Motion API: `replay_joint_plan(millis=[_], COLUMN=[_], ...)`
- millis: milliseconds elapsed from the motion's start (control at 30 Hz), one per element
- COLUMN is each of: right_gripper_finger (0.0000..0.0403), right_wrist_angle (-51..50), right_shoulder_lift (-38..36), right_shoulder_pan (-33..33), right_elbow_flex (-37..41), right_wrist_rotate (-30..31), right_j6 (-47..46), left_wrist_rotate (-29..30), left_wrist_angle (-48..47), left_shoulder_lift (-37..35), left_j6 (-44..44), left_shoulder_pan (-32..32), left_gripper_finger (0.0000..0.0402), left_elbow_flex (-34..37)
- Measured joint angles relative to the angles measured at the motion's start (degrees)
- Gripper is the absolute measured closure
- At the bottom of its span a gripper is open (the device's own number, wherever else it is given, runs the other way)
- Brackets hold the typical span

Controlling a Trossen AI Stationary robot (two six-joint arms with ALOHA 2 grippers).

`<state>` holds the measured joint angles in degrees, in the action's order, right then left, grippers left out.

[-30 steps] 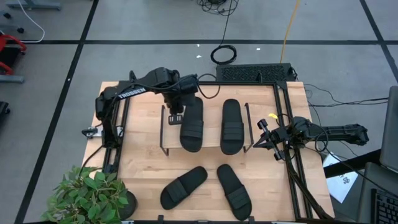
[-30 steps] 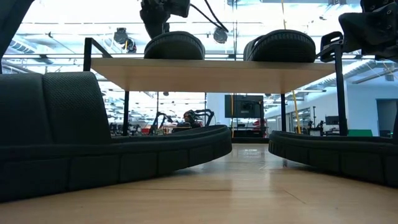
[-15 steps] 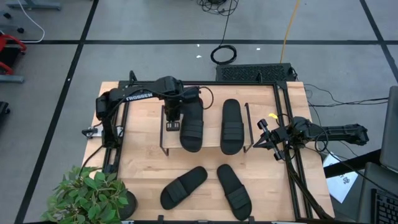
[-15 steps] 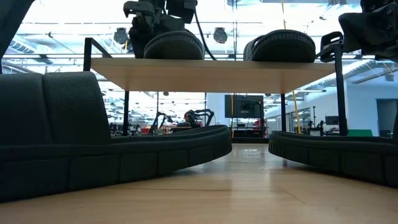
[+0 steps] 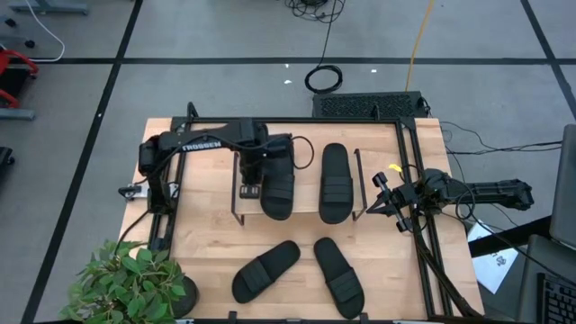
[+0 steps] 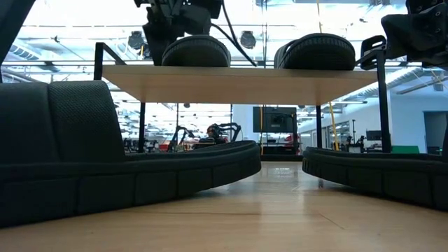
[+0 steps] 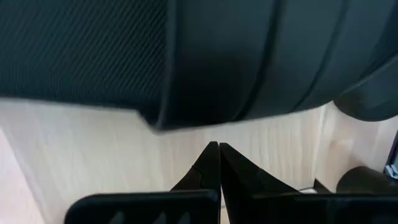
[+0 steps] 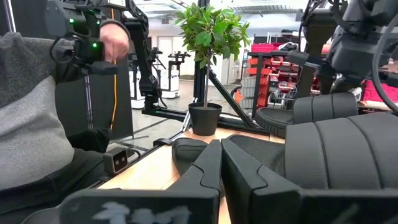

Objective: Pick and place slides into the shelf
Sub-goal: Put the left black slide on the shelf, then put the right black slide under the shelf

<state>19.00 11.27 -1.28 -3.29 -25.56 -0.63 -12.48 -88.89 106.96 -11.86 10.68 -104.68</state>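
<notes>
Two black slides lie sole-down on the shelf's light wood top (image 5: 306, 193): the left one (image 5: 277, 180) and the right one (image 5: 335, 183). Two more rest on the table in front of the shelf, one (image 5: 265, 270) beside the other (image 5: 337, 276). My left gripper (image 5: 252, 177) is shut and low over the shelf top, at the left slide's left side. In the left wrist view its tips (image 7: 214, 147) stop just short of the slide's strap (image 7: 236, 62), with bare wood between. My right gripper (image 8: 221, 144) is shut and waits by the shelf's right side (image 5: 389, 202).
A potted plant (image 5: 135, 283) stands at the table's near left corner. A large black frame (image 5: 423, 243) runs along the table's edges, and the shelf's wire sides (image 5: 236, 193) rise beside the slides. A person in a grey sleeve (image 8: 37, 112) sits at the table's near side.
My left gripper has moved from the far end of the shelf toward the table's near edge, along the left side of the left slide, and has come down closer to the shelf top. The right arm has kept still.
</notes>
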Motion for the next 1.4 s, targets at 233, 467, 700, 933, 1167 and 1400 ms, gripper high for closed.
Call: replay_joint_plan(millis=[233, 467, 700, 933, 1167, 1400], right_gripper_finger=[0.0403, 0.0403, 0.0403, 0.0403, 0.0403, 0.0403], right_wrist_angle=[0.0, 0.0, 0.0, 0.0, 0.0, 0.0], right_shoulder_lift=[0.0, 0.0, 0.0, 0.0, 0.0, 0.0], right_shoulder_pan=[0.0, 0.0, 0.0, 0.0, 0.0, 0.0], right_elbow_flex=[0.0, 0.0, 0.0, 0.0, 0.0, 0.0], right_wrist_rotate=[0.0, 0.0, 0.0, 0.0, 0.0, 0.0], right_j6=[0.0, 0.0, 0.0, 0.2, 0.0, -0.2], left_wrist_rotate=[-0.8, -3.0, -3.5, -4.1, -2.5, 3.4], left_wrist_angle=[0.7, 2.9, 3.4, 3.7, -0.2, -1.0], left_shoulder_lift=[0.0, 0.0, 0.0, 0.0, -0.3, -7.1], left_j6=[-0.4, -1.6, -2.5, -2.6, -1.1, -2.0], left_shoulder_pan=[-1.0, -1.1, -1.3, -2.8, -1.8, -0.5], left_gripper_finger=[0.0401, 0.0401, 0.0401, 0.0401, 0.0401, 0.0401], left_elbow_flex=[0.0, 0.0, 0.0, 0.0, -0.1, -0.3])
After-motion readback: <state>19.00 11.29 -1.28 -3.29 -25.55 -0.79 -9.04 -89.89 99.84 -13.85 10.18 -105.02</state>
